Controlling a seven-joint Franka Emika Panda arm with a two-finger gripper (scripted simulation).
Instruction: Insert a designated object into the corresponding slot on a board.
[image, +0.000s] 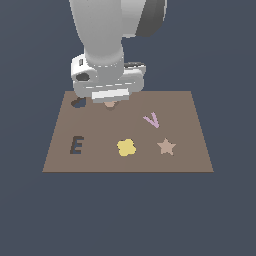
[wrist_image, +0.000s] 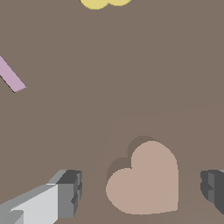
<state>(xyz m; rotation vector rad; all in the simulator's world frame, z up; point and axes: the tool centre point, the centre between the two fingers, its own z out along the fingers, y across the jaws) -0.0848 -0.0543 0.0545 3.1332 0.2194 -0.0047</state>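
The pinkish-tan heart-shaped piece (wrist_image: 146, 179) lies flat on the brown board (image: 100, 162), between my two fingers (wrist_image: 70, 192) without touching either. My gripper (image: 110, 100) is open and hangs low over the board's far edge, straddling the piece (image: 110, 105), of which only the tip shows in the exterior view. The dark navy heart slot (image: 78, 103) is just to the exterior view's left of the gripper, partly hidden by the hand. The slot is out of the wrist view.
The board also carries a dark E recess (image: 76, 145), a yellow blob (image: 126, 147), a tan star (image: 166, 146) and a lilac V (image: 151, 120). The V (wrist_image: 12, 76) and the blob (wrist_image: 105, 2) show at the wrist view's edges. A dark blue floor surrounds the board.
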